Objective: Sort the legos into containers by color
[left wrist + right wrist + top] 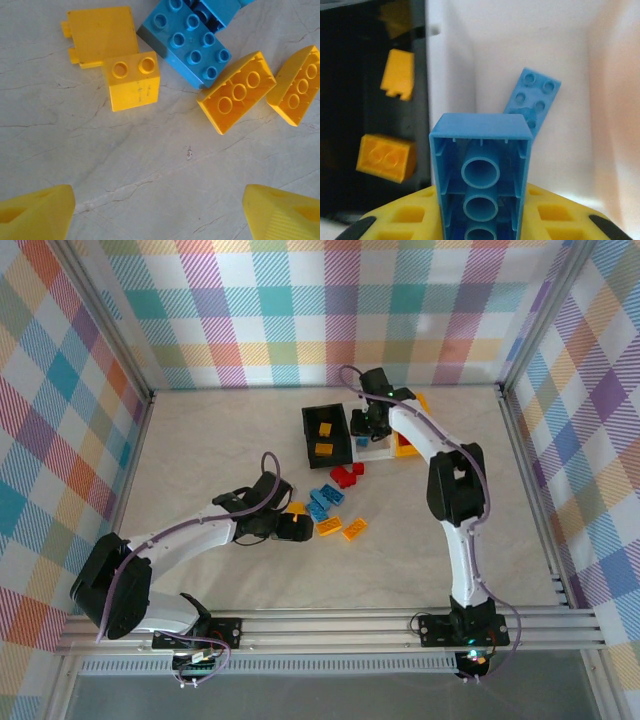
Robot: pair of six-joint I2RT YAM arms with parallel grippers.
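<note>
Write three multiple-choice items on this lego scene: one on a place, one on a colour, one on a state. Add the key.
1. Where is the blue brick that the right gripper holds?
A. above the white bin
B. flat on the table
C. on the metal frame

2. What colour are the bricks in the black bin?
A. red
B. yellow-orange
C. blue

3. How does the left gripper stand?
A. shut on a red brick
B. shut on nothing
C. open, empty

Key:
1 A: the right wrist view shows white walls behind the brick.
2 B: the top and right wrist views show yellow-orange ones there.
3 C: its jaws stand wide apart with nothing between.
</note>
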